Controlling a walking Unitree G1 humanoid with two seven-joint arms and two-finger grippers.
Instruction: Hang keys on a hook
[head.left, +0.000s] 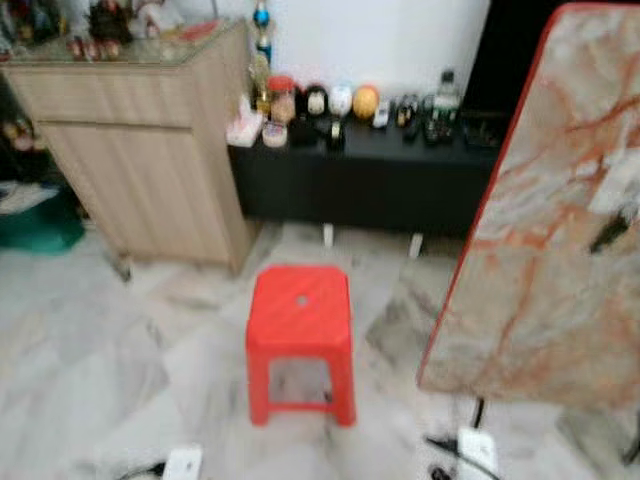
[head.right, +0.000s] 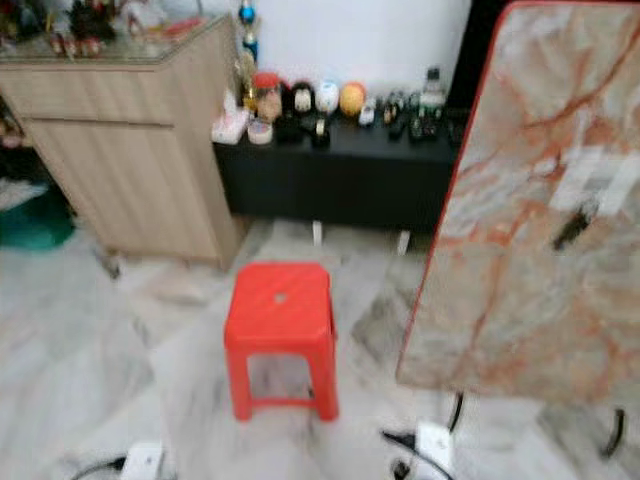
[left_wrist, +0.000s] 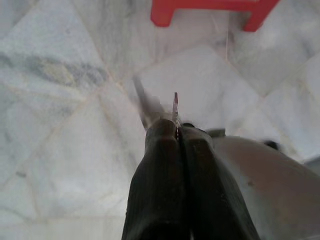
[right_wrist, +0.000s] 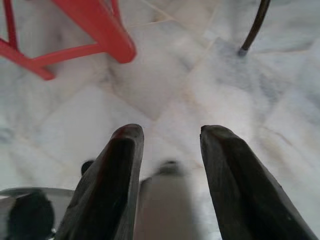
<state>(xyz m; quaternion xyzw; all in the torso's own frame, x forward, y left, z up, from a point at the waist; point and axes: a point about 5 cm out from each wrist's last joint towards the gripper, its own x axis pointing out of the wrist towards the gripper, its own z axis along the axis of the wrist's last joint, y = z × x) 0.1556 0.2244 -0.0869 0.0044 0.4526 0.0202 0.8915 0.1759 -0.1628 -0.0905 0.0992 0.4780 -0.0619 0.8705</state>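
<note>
Pinching the keys in my left gripper, right gripper apart, I see a hook; red stool at twelve o'clock.

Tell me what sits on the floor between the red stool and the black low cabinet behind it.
Nothing: in the left eye view, only bare marble floor separates the red stool from the black low cabinet.

Blurred shelf clutter; cropped marble tabletop.
</note>
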